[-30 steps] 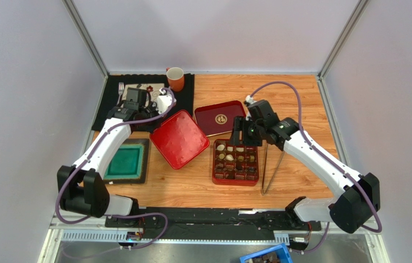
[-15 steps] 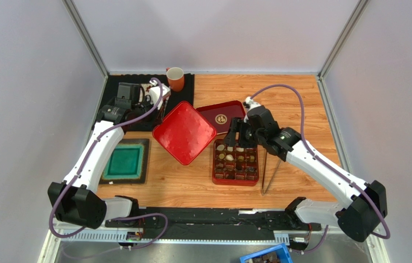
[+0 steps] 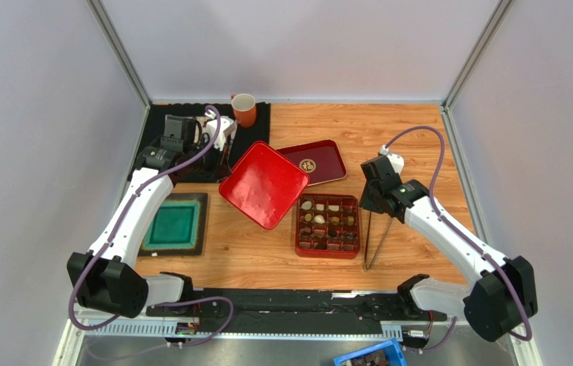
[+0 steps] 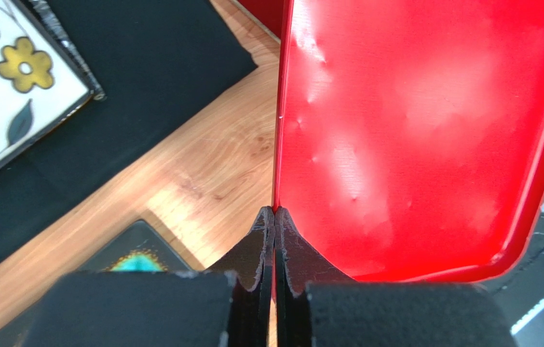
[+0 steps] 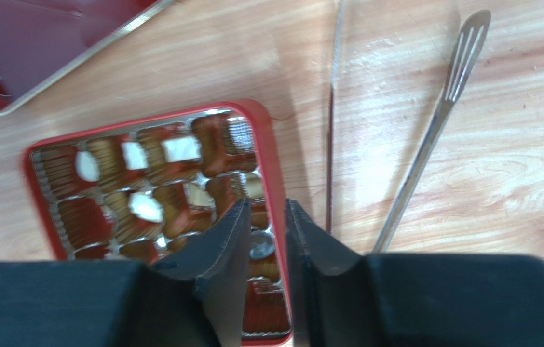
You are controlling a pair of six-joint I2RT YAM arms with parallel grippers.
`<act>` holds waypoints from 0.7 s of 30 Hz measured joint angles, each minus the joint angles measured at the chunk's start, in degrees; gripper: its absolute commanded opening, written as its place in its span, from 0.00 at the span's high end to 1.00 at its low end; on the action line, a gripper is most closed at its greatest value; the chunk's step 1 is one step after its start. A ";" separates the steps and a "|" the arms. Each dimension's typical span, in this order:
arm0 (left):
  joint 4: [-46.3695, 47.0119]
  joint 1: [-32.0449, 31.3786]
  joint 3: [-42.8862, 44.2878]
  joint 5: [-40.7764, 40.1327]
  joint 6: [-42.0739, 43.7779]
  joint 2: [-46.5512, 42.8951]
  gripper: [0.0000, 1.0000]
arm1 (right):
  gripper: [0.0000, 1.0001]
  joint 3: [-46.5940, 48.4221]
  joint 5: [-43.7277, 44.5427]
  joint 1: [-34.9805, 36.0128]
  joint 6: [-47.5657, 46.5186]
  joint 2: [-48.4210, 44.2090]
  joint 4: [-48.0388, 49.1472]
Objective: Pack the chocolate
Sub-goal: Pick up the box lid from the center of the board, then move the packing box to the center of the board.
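Here the chocolate [image 3: 320, 219] is seen in the gridded red box [image 3: 298, 245] mid-tabletop, blurred in the wrist view. The tilted red lid [image 3: 263, 184] is clamped by the left jaws. The right jaws are narrowed over the box's right wall; any grip cannot be told.

Bright red lid [image 3: 263, 184]; dark red tray [image 3: 333, 155], gold emblem [image 3: 308, 164]; brown and cream chocolate [image 3: 320, 219]; orange mug [image 3: 244, 112].

I am looking down on the chocolate [image 3: 320, 219]: small dark brown and cream pieces (some round, some square) are sitting in the compartments of the red box [image 3: 298, 229], the cream ones lying mostly toward its far edge.
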 measured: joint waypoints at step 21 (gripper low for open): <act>-0.11 0.00 0.00 4.66 -3.39 -3.32 1.00 | 0.93 -0.22 -5.57 -1.79 -1.14 15.39 -0.61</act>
